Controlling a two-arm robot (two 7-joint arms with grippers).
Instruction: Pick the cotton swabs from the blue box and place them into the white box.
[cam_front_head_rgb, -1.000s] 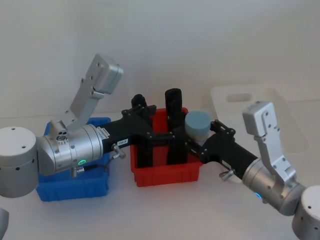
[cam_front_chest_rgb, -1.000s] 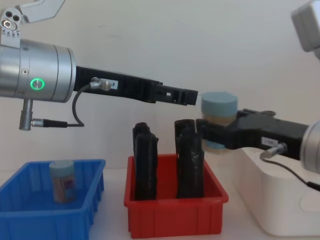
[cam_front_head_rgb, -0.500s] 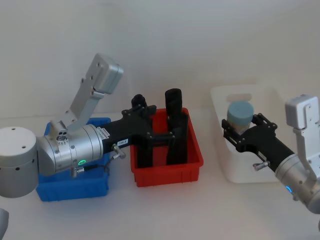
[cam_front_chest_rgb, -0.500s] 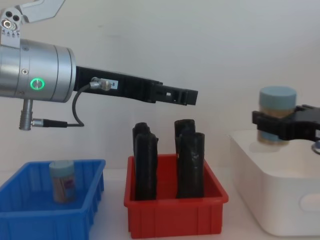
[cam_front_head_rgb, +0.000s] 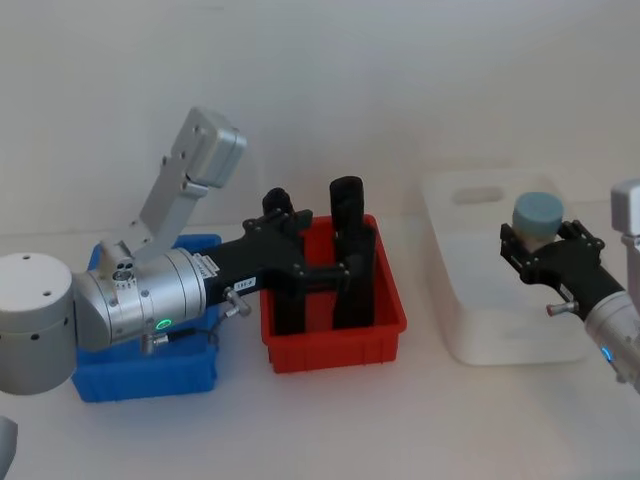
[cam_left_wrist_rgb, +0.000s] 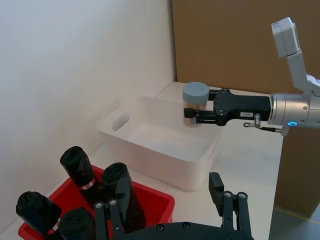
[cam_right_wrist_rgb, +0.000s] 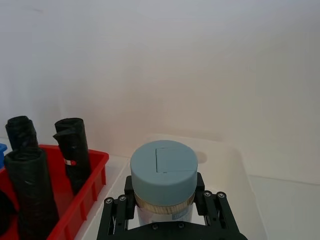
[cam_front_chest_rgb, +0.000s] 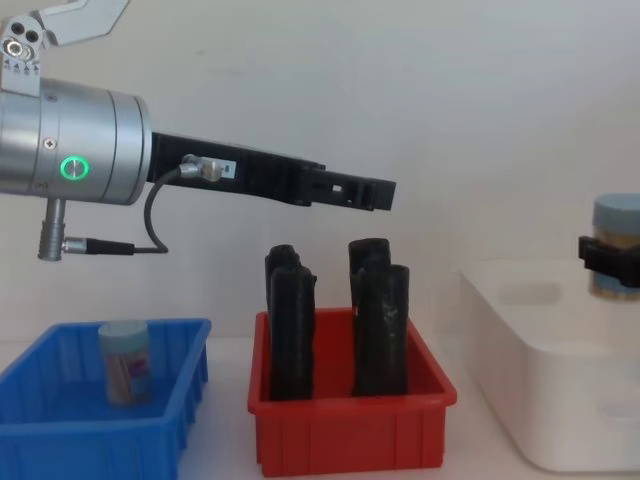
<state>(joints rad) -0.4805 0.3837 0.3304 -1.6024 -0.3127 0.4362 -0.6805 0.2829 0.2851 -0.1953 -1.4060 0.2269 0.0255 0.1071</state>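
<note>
To the left of the red bin (cam_front_head_rgb: 335, 345) lies the blue box (cam_front_chest_rgb: 60, 425), and one jar of cotton swabs (cam_front_chest_rgb: 125, 360) stands upright inside it, so this one is left to move. Above the red bin, over its black rolls (cam_front_head_rgb: 347, 250), hangs the left claw (cam_left_wrist_rgb: 160, 197). Its fingers are spread apart and hold nothing. To the right of the red bin stands the white box (cam_front_head_rgb: 480, 340); its inside, as far as it shows, has no jar in it. Farther right of the red bin, the right claw (cam_front_head_rgb: 540, 240) is closed around a second jar (cam_front_head_rgb: 537, 212), held upright over the white box and above its rim. I judge that nothing is delivered yet: this jar needs lowering and release, and then the other one must follow.
</note>
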